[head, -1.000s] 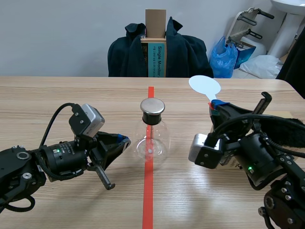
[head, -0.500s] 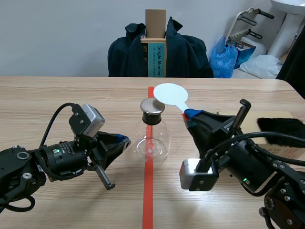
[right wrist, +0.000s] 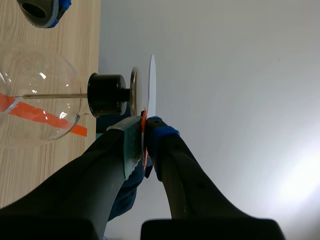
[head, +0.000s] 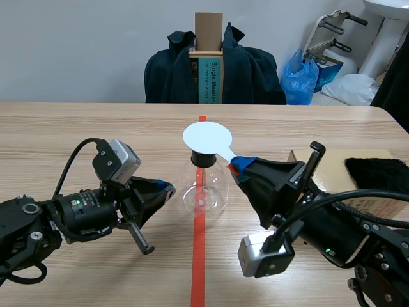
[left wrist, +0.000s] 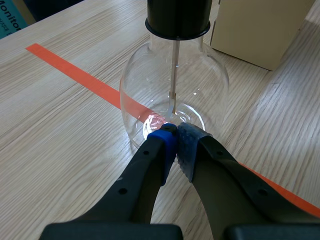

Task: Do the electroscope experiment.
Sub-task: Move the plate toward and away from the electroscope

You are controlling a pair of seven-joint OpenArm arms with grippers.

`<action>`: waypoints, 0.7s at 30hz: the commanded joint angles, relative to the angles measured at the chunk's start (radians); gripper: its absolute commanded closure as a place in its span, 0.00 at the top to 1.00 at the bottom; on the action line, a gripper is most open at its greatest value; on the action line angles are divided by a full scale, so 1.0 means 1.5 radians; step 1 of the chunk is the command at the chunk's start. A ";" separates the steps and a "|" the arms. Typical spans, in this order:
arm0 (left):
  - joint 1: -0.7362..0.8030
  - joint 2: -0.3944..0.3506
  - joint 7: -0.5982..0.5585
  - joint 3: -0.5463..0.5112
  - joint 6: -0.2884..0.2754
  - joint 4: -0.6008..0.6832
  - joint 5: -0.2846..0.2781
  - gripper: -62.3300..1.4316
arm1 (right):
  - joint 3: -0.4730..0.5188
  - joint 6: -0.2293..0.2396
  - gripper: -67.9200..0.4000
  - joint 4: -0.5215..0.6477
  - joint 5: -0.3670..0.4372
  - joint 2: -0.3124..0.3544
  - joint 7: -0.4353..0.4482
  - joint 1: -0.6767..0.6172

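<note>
Electroscope [head: 204,187]: clear glass, black cap [head: 205,157]; sits directly ahead of left fingertips
Left gripper [left wrist: 176,142]: closed on nothing; tips by glass base, seemingly bracing it
White disc [head: 206,137]: flat just above cap, beyond right fingertips; presumably to pass charge
Right gripper [head: 239,165]: clamped on its handle

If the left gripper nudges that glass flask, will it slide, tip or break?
The glass flask looks thin-walled, so probably fragile and light. Its round body carries a black cap up top, so a high push may tip it; low, where the left gripper is, it likely slides on the smooth table.
</note>
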 commanded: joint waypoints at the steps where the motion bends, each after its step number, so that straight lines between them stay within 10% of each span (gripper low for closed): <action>1: -0.004 -0.002 -0.009 -0.004 0.003 0.014 -0.007 0.05 | -0.004 -0.005 0.02 0.009 0.008 0.004 0.001 0.011; 21: -0.004 -0.002 -0.009 -0.004 0.003 0.014 -0.007 0.05 | -0.005 0.010 0.02 0.009 0.022 0.004 -0.084 0.011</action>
